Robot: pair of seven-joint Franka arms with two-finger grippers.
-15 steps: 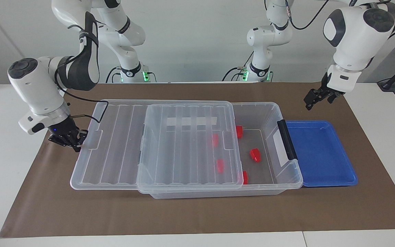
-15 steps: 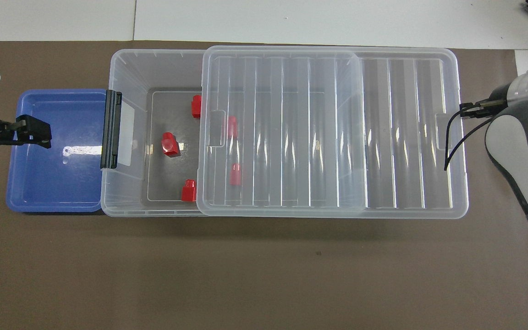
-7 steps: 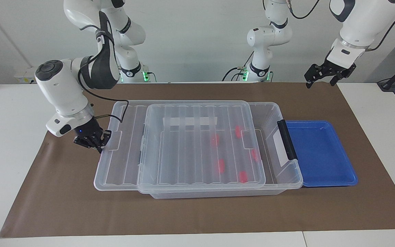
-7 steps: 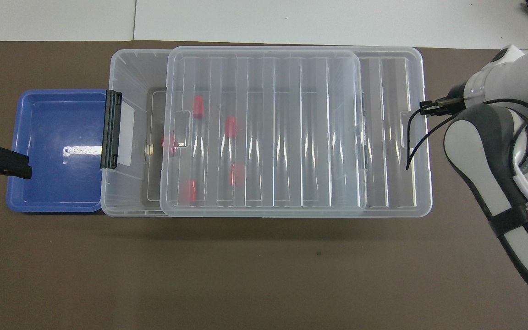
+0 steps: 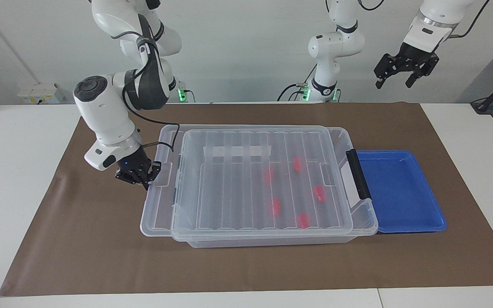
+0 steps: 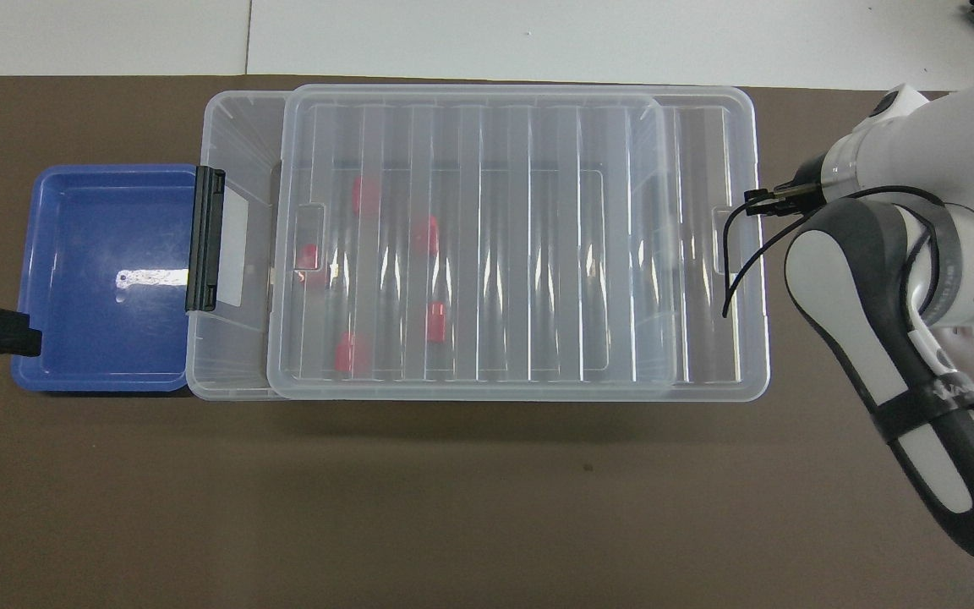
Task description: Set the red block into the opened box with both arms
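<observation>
Two arms share this job, and we read the scene from the biggest thing down. We see the brown mat (image 5: 58, 256) covering most of the table, with the box (image 5: 364, 224) lying lengthwise on it and the lid (image 5: 238, 179) resting across nearly the whole opening, overhanging only a little at the right arm's end. We judge it sits that way because the right gripper (image 5: 140, 176) is clenched on the lid's end tab and is sliding it along the rims; the lid rides flat, so it needs only a pull or push from one end. At the left arm's end the blue tray (image 5: 400, 192) lies just beside the box's black handle (image 5: 357, 173) and holds nothing that we can see. The left gripper (image 5: 402, 73) hangs high in the air near the left arm's base with its fingers spread and nothing in them, seemingly waiting clear of the lid's path. Five red blocks show through the lid, all on the box floor; the red block (image 5: 318, 193) nearest the handle lies there too, though the ribbed plastic blurs their outlines, so we cannot say how each one is turned.
</observation>
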